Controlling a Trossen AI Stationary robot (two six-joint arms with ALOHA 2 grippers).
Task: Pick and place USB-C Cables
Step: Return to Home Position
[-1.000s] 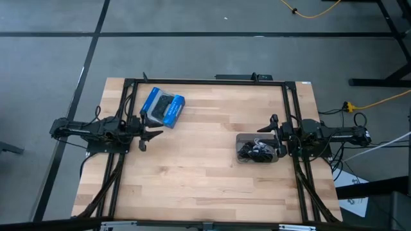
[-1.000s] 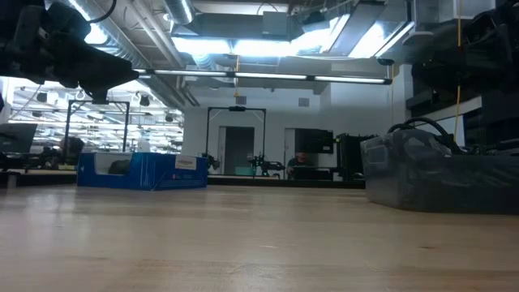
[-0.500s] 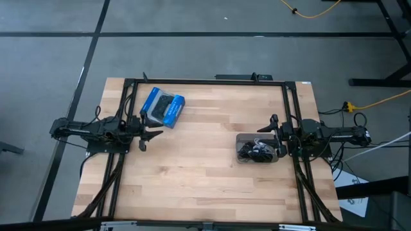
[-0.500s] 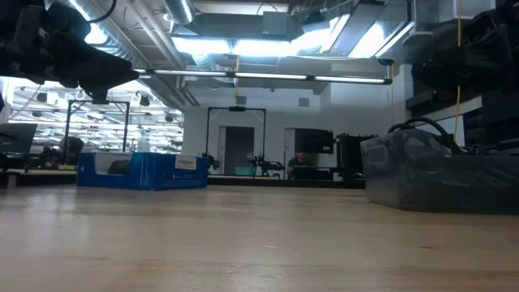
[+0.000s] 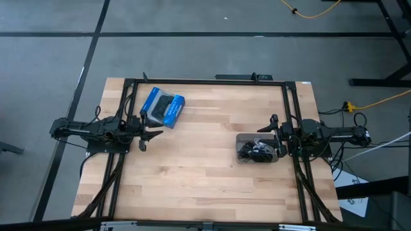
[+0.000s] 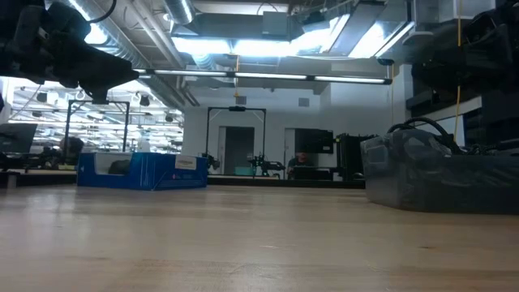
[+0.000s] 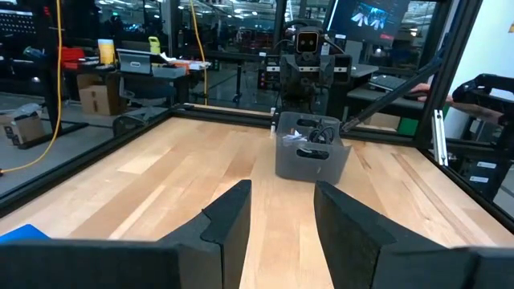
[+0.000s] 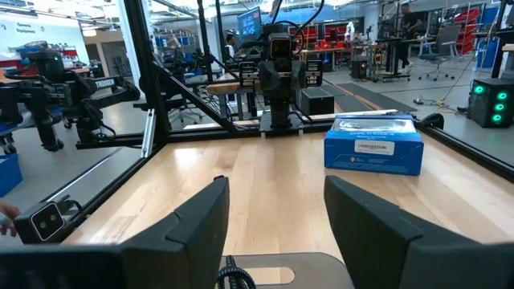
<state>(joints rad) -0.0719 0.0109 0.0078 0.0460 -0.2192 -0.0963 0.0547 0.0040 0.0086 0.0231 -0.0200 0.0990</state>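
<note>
The USB-C cables (image 5: 255,151) lie as a tangle of black and pale coils inside the clear grey tray (image 5: 241,138) on the table's right side; the left wrist view shows them sticking above the tray (image 7: 312,133). My right gripper (image 5: 274,136) hovers open just right of the tray, whose rim and a black cable loop (image 8: 233,278) show between its fingers. My left gripper (image 5: 149,136) waits open at the table's left side, below the blue-and-black package (image 5: 162,107).
The blue package (image 6: 142,171) lies near the far left corner, also seen across the table as a box (image 8: 373,144) in the right wrist view. A black frame (image 5: 205,81) borders the table. Bare wood (image 5: 192,167) spreads between the arms and toward the near edge.
</note>
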